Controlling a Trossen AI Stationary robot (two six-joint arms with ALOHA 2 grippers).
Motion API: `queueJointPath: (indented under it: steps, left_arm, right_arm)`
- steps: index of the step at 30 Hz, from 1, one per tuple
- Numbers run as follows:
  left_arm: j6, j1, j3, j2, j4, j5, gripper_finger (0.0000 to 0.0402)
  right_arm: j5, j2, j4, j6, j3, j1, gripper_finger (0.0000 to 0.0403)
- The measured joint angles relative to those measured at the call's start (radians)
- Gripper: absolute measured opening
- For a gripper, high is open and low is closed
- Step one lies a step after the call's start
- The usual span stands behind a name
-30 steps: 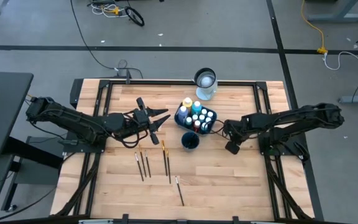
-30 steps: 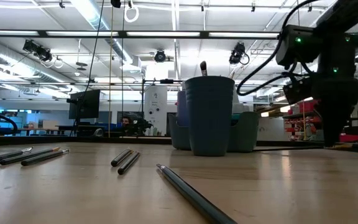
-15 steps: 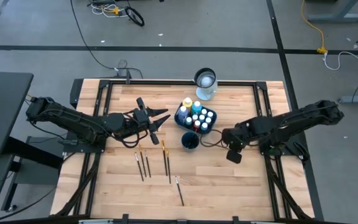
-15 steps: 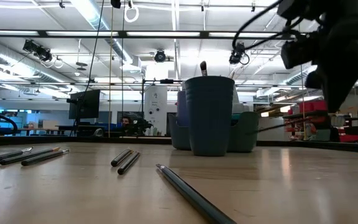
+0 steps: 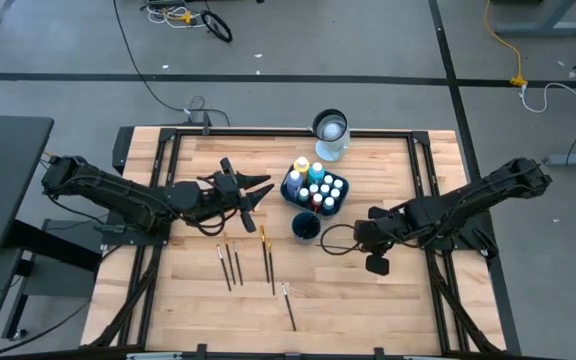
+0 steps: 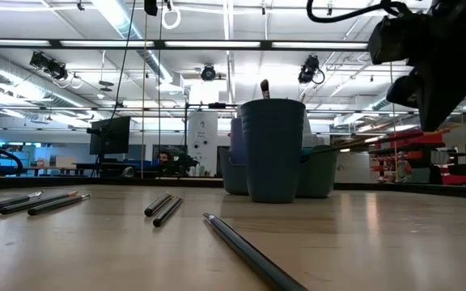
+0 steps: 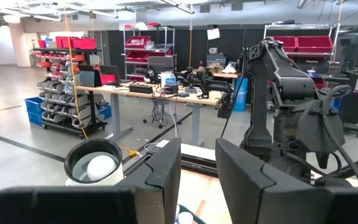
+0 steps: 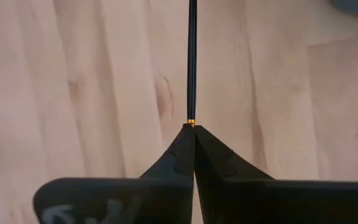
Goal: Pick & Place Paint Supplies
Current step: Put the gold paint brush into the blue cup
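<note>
My right gripper (image 5: 366,240) hangs over the table's right half, near the blue cup (image 5: 306,226), shut on a thin dark brush (image 8: 192,62). In the low view that brush (image 6: 374,140) sticks out of the gripper (image 6: 434,123) toward the cup (image 6: 273,149). A dark caddy (image 5: 315,187) behind the cup holds small paint bottles with white caps. Several more brushes (image 5: 266,255) lie flat on the wood. My left gripper (image 5: 246,192) hovers left of the caddy, open, with nothing between its fingers (image 7: 166,180). My right gripper pinches the brush between its two fingertips at a gold ring (image 8: 191,119) on the handle. The fingers slant steeply down from above. The long dark handle runs on past the fingertips. It is clear of the table and droops slightly toward its free end (image 6: 336,149).
A pale object with a dark round rim stands at the far edge behind the caddy. A single brush (image 5: 289,306) lies toward the near edge, and several lie left of centre (image 5: 228,264). A loop of cable (image 5: 333,240) hangs by my right wrist. Bare wood shows at the near right.
My right gripper has swung toward the table's near edge and risen, staying shut on the brush. The brush has gone up with it, clear of the table, and now tilts instead of lying level.
</note>
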State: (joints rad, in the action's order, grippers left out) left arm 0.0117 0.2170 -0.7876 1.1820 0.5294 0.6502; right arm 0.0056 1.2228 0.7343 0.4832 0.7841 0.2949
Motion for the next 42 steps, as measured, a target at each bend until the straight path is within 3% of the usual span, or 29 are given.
queueJointPath:
  steps: [9, 13, 22, 29, 36, 42]
  left_arm:
    - [-0.006, 0.000, 0.000, 0.000, 0.000, 0.000, 0.0109]
    - [0.003, 0.000, 0.000, 0.000, 0.000, 0.000, 0.0109]
    - [-0.001, 0.000, 0.000, 0.000, 0.000, 0.000, 0.0109]
    - [0.001, 0.000, 0.000, 0.000, 0.001, 0.000, 0.0109]
    - [0.001, 0.000, 0.000, 0.000, 0.001, 0.000, 0.0109]
    - [0.003, 0.000, 0.000, 0.000, 0.001, 0.000, 0.0109]
  right_arm:
    - [0.014, 0.000, 0.070, 0.007, 0.015, 0.039, 0.0000]
    - [0.068, -0.001, 0.128, 0.003, 0.059, 0.048, 0.0000]
    - [0.079, 0.010, 0.077, 0.005, 0.074, 0.058, 0.0000]
    - [0.196, 0.008, 0.423, -0.020, 0.301, 0.059, 0.0000]
    - [0.267, 0.022, 0.461, -0.185, 0.537, 0.045, 0.0000]
    - [0.221, 0.126, 0.521, -0.307, 0.627, -0.032, 0.0000]
